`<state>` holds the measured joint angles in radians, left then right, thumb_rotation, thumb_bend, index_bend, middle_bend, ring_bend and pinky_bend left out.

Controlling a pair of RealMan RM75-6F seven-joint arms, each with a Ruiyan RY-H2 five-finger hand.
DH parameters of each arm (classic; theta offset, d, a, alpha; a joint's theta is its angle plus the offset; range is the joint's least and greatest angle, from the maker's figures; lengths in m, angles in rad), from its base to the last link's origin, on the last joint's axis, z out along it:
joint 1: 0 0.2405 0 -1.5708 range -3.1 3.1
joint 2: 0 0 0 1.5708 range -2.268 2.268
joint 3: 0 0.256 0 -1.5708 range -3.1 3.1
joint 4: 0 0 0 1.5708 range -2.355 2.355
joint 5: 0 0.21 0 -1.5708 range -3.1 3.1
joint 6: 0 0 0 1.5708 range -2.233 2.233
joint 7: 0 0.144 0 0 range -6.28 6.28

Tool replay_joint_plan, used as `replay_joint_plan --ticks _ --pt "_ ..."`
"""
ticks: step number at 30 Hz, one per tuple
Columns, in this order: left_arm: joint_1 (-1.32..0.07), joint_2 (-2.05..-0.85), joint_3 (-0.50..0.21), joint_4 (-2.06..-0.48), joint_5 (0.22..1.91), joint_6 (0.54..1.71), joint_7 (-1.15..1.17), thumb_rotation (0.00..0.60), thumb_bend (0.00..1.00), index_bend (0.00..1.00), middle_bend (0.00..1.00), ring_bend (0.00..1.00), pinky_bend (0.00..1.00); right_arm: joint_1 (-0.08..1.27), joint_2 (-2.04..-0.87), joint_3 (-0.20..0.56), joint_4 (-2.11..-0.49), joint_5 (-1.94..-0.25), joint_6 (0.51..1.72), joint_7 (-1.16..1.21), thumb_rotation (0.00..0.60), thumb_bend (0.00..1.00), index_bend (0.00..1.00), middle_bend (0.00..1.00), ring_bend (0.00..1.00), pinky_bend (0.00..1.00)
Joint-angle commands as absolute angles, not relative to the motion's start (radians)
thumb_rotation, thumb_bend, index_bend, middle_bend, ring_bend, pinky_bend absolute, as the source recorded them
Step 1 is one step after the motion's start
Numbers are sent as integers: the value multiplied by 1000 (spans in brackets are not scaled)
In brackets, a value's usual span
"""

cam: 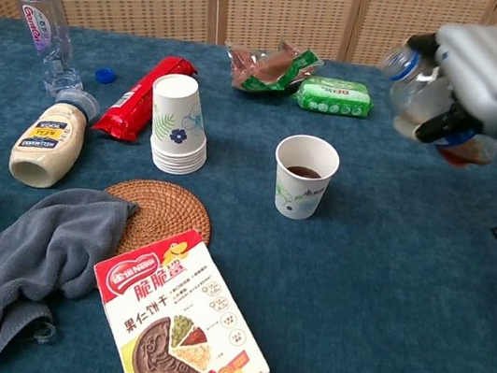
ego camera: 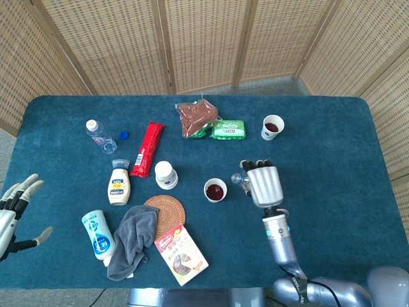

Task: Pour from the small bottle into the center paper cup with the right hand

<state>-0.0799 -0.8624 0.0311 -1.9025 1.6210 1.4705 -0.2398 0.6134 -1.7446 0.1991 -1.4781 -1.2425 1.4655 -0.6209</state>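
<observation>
The center paper cup (ego camera: pixel 215 190) (cam: pixel 304 176) stands upright on the blue table with dark liquid inside. My right hand (ego camera: pixel 264 184) (cam: pixel 492 79) grips the small clear bottle (cam: pixel 421 91) (ego camera: pixel 238 178), raised to the right of the cup and apart from it. The bottle's open neck tilts up and to the left, and a little brown liquid shows at its base. My left hand (ego camera: pixel 16 206) hangs open off the table's left edge, holding nothing.
A stack of paper cups (cam: pixel 178 123), a woven coaster (cam: pixel 158 210), a snack box (cam: pixel 180 318), a grey towel (cam: pixel 23 264) and a lying mayonnaise bottle (cam: pixel 47 143) fill the left front. A water bottle (cam: pixel 46 31), red packet (cam: pixel 140 94), snack bags (cam: pixel 282 64) and second filled cup (ego camera: pixel 272 126) stand behind.
</observation>
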Motion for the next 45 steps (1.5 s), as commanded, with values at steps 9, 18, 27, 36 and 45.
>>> replay_joint_plan --ticks 9,18,27,36,45 --pt "-88 -868 37 -1912 1625 1451 -216 600 318 0 0 0 0 475 -1678 290 -1460 -1261 1538 -165 600 476 405 603 543 945" --pt "-94 -872 37 -1919 1618 1440 -201 600 319 0 0 0 0 408 -1666 322 -1415 -1198 1495 52 600 477 407 603 543 945" --pt "-99 -873 35 -1919 1609 1433 -198 600 319 0 0 0 0 367 -1670 357 -1323 -1156 1440 242 600 477 407 604 539 945" --pt "-102 -876 35 -1924 1605 1426 -188 600 319 0 0 0 0 329 -1712 367 -1184 -1187 1444 456 600 478 407 603 516 878" --pt "-107 -878 38 -1927 1603 1414 -177 600 318 0 0 0 0 330 -1784 357 -1027 -1201 1404 560 600 478 407 600 481 716"
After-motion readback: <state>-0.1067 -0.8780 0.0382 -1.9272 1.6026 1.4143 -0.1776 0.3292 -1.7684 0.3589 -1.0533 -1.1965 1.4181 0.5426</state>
